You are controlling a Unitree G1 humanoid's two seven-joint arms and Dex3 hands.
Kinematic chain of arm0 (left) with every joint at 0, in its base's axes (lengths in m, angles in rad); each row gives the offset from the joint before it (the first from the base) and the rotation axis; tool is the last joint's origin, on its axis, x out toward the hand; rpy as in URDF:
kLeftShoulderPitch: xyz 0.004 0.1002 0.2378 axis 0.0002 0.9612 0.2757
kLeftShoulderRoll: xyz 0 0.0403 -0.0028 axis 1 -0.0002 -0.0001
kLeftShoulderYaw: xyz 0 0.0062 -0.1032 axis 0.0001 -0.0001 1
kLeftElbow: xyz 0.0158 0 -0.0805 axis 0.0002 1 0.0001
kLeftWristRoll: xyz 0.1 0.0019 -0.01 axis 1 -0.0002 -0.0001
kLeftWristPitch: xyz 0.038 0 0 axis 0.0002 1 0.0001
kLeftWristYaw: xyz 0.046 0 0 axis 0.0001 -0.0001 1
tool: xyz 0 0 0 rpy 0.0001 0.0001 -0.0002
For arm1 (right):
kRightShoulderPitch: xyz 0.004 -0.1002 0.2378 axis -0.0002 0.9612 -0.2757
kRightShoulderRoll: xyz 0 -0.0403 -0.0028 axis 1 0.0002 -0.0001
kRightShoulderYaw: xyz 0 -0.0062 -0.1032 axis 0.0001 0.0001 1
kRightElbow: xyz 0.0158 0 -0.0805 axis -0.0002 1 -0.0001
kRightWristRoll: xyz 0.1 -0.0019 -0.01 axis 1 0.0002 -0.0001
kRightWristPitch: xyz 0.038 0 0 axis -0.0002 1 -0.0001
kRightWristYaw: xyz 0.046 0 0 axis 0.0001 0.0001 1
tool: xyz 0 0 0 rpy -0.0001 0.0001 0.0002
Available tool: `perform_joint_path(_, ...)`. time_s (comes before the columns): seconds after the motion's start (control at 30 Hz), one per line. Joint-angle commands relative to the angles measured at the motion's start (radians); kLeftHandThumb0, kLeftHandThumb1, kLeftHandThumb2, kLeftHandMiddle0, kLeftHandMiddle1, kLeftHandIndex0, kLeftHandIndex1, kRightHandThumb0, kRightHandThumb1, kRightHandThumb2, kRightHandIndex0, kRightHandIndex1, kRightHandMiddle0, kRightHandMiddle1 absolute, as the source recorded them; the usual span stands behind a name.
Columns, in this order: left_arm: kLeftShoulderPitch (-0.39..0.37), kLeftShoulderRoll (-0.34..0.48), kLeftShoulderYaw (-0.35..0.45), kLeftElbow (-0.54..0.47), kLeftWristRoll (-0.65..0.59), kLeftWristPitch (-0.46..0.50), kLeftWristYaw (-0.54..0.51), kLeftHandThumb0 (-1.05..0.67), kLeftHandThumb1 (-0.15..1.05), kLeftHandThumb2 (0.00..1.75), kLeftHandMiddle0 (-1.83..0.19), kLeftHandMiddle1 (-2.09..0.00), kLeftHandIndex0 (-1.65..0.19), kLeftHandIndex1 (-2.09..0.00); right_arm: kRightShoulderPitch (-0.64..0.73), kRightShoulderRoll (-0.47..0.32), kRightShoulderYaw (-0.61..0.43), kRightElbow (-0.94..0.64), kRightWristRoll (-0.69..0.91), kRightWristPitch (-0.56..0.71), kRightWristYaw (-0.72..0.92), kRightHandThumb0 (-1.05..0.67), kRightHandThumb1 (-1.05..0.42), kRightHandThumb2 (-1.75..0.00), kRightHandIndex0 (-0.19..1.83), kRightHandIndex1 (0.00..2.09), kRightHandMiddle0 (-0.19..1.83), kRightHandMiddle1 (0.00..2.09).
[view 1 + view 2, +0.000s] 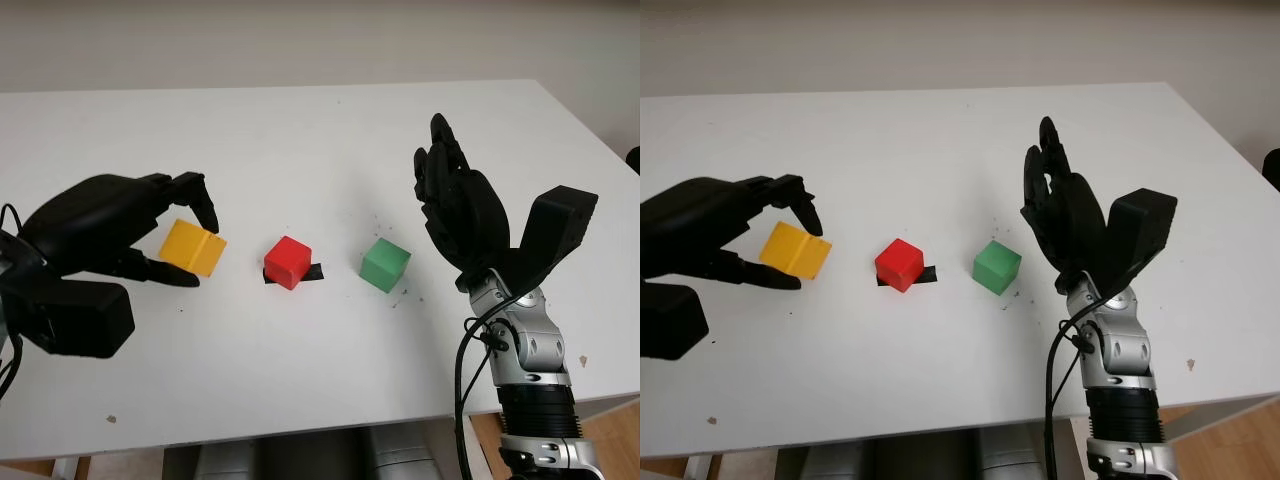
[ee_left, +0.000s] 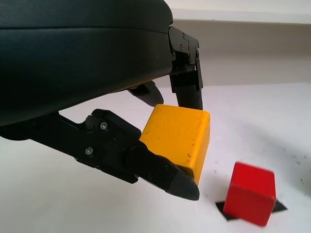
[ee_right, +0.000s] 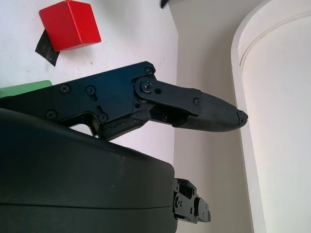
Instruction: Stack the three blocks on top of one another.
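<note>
A yellow block (image 1: 193, 247) is held above the left of the white table (image 1: 300, 360). My left hand (image 1: 201, 253) is curled around it, one finger tip on its far top edge and the thumb (image 2: 165, 174) against its near side. The yellow block (image 2: 177, 138) is lifted off the table. A red block (image 1: 287, 261) stands in the middle on a patch of black tape (image 1: 314, 272). The green block (image 1: 385, 264) is just right of it. My right hand (image 1: 450, 195) is open, raised above the table right of the green block.
The table's front edge (image 1: 300, 432) runs close below the hands, and its right edge (image 1: 600, 150) lies just beyond the right arm. Small dark specks dot the surface around the green block.
</note>
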State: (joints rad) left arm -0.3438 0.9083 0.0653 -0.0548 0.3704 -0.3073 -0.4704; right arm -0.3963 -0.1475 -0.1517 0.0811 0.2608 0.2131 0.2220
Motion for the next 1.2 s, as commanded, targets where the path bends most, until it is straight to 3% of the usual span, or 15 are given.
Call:
perform_joint_path(0.0,-0.073,0.008,-0.020,0.000,-0.002,-0.001,-0.019,-0.41,1.01,0.06,-0.27,-0.50,-0.30,-1.57,-0.012,0.000,0.004,-0.013,-0.002,0.002,-0.006,-0.74,-1.05,-0.63,-0.19,0.00,-0.19,0.00)
perform_joint_path(0.2,-0.227,-0.020,-0.103,0.085,-0.023,-0.028,-0.099,-0.42,1.01,0.05,-0.15,-0.74,-0.30,-1.64,-0.011,0.002,0.009,-0.013,-0.003,0.003,-0.014,-0.74,-1.05,-0.63,-0.19,0.00,-0.19,0.00)
perform_joint_path(0.33,-0.340,-0.043,-0.166,0.141,-0.040,-0.011,-0.197,-0.42,1.01,0.05,-0.11,-0.79,-0.32,-1.54,-0.012,0.005,0.014,-0.015,-0.007,0.005,-0.022,-0.74,-1.05,-0.63,-0.19,0.00,-0.19,0.00)
perform_joint_path(0.6,-0.560,-0.122,-0.275,0.322,-0.030,-0.024,-0.328,-0.50,1.01,0.05,-0.24,-0.47,-0.39,-1.47,-0.009,0.013,0.025,-0.030,-0.012,0.010,-0.042,-0.73,-1.05,-0.65,-0.19,0.00,-0.19,0.00)
perform_joint_path(0.73,-0.604,-0.152,-0.302,0.371,-0.022,-0.006,-0.360,-0.50,1.02,0.05,-0.24,-0.39,-0.37,-1.50,-0.008,0.014,0.025,-0.032,-0.011,0.010,-0.045,-0.73,-1.05,-0.66,-0.19,0.00,-0.19,0.00)
perform_joint_path(0.97,-0.672,-0.216,-0.352,0.521,0.018,-0.096,-0.341,-0.51,1.03,0.05,-0.29,-0.30,-0.34,-1.53,-0.010,0.012,0.028,-0.036,-0.013,0.013,-0.044,-0.72,-1.05,-0.66,-0.19,0.00,-0.19,0.00)
perform_joint_path(1.17,-0.692,-0.242,-0.390,0.541,0.077,-0.103,-0.330,-0.51,1.04,0.06,-0.29,-0.26,-0.32,-1.50,-0.008,0.016,0.027,-0.037,-0.012,0.008,-0.046,-0.71,-1.05,-0.67,-0.19,0.00,-0.19,0.00)
